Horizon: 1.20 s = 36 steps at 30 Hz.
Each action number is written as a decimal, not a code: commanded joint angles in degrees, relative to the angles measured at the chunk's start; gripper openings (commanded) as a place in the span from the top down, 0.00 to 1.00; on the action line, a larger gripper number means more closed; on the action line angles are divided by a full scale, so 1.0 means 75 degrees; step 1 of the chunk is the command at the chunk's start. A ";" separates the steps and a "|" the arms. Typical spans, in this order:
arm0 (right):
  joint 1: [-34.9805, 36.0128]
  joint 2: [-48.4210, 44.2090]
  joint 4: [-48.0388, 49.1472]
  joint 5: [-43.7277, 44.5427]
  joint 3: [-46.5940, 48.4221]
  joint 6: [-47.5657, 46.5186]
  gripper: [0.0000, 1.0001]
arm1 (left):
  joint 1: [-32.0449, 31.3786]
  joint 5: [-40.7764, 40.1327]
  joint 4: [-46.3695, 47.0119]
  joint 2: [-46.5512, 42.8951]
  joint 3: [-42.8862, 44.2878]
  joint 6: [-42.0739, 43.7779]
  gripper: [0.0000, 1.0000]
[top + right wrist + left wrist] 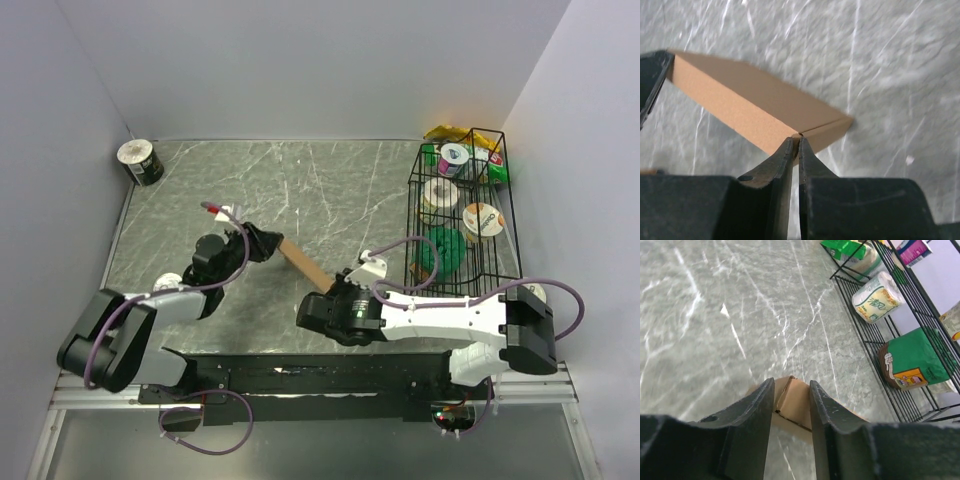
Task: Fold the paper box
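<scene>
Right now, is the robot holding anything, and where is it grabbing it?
Yes, the paper box. The left gripper clamps one end of it, and the right gripper pinches a thin edge at the other end.

Top camera looks down from behind; both close wrist cameras share the paper box [755, 107].

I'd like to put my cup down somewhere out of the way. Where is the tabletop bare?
Bare marble runs along the far edge, between the dark can and the wire basket. The centre near the arms is crowded: left gripper and right gripper both meet the paper box there.
</scene>
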 commanded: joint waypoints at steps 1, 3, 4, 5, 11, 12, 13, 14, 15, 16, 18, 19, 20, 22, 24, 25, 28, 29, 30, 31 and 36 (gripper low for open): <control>0.0482 0.0215 -0.1248 -0.1758 -0.0394 -0.0033 1.00 | -0.0162 -0.0238 -0.1158 -0.0454 -0.0924 -0.0426 0.57; 0.0588 0.0191 -0.1201 -0.1817 -0.0487 0.0013 0.99 | -0.0162 -0.0355 -0.1321 -0.0830 -0.1078 -0.0531 0.50; 0.0646 0.0180 -0.1038 -0.1887 -0.0546 -0.0021 0.99 | -0.0162 -0.0390 -0.1369 -0.0935 -0.1206 -0.0543 0.45; 0.0659 0.0168 -0.0897 -0.1922 -0.0604 -0.0137 0.96 | -0.0162 -0.0437 -0.1555 -0.1134 -0.1254 -0.0555 0.41; 0.0601 -0.0499 0.0226 -0.2121 -0.1365 -0.0863 0.58 | -0.0138 -0.0813 -0.2587 -0.1860 -0.1418 -0.0602 0.07; 0.0519 -0.0756 0.0450 -0.2180 -0.1657 -0.1028 0.50 | -0.0138 -0.0743 -0.2599 -0.1978 -0.1488 -0.0706 0.06; 0.0437 -0.0886 0.0707 -0.2296 -0.1845 -0.1226 0.44 | -0.0138 -0.0626 -0.2576 -0.2060 -0.1605 -0.0777 0.07; 0.0320 -0.1003 0.0965 -0.2425 -0.2021 -0.1739 0.35 | -0.0138 -0.0486 -0.2553 -0.2177 -0.1652 -0.0813 0.07; 0.0098 -0.1271 0.1687 -0.2693 -0.2406 -0.2069 0.31 | -0.0150 -0.0357 -0.2553 -0.2190 -0.1687 -0.0859 0.09; -0.0066 -0.1413 0.1973 -0.2823 -0.2595 -0.2339 0.28 | -0.0150 -0.0298 -0.2599 -0.2190 -0.1676 -0.0837 0.09; -0.0545 -0.1903 0.3220 -0.3336 -0.3121 -0.3567 0.21 | -0.0150 -0.0064 -0.2740 -0.2202 -0.1594 -0.0685 0.09; -0.0769 -0.2057 0.3763 -0.3630 -0.3298 -0.4210 0.20 | -0.0150 0.0007 -0.2949 -0.2225 -0.1408 -0.0591 0.08; -0.0991 -0.2198 0.4093 -0.3923 -0.3405 -0.5122 0.18 | -0.0150 0.0019 -0.3195 -0.2307 -0.1232 -0.0497 0.08; -0.1646 -0.2503 0.4690 -0.4485 -0.3511 -0.5935 0.16 | -0.0115 -0.0062 -0.3931 -0.2401 -0.0637 -0.0228 0.04; -0.2023 -0.2539 0.4672 -0.4617 -0.3116 -0.7050 0.14 | -0.0045 -0.0063 -0.4192 -0.2553 -0.0260 -0.0040 0.01; -0.2384 -0.2481 0.4567 -0.4745 -0.2927 -0.7331 0.13 | 0.0141 -0.0039 -0.4344 -0.2611 0.0044 -0.0016 0.01; -0.3251 -0.2200 0.4775 -0.5516 -0.2282 -0.8363 0.12 | 0.0656 -0.0074 -0.4579 -0.2694 0.0536 -0.0121 0.03; -0.3487 -0.2142 0.4869 -0.5798 -0.2142 -0.8702 0.12 | 0.0798 -0.0086 -0.4766 -0.2706 0.0643 -0.0296 0.04; -0.3733 -0.2037 0.4905 -0.5999 -0.1862 -0.8844 0.12 | 0.0939 -0.0051 -0.4872 -0.2717 0.0911 -0.0378 0.04; -0.3933 -0.2024 0.4917 -0.6117 -0.1696 -0.8962 0.11 | 0.1218 0.0053 -0.4989 -0.2776 0.1041 -0.0449 0.04; -0.5292 -0.2456 0.4882 -0.6889 -0.1074 -0.9373 0.08 | 0.2413 0.0370 -0.6371 -0.3209 0.2212 -0.0263 0.04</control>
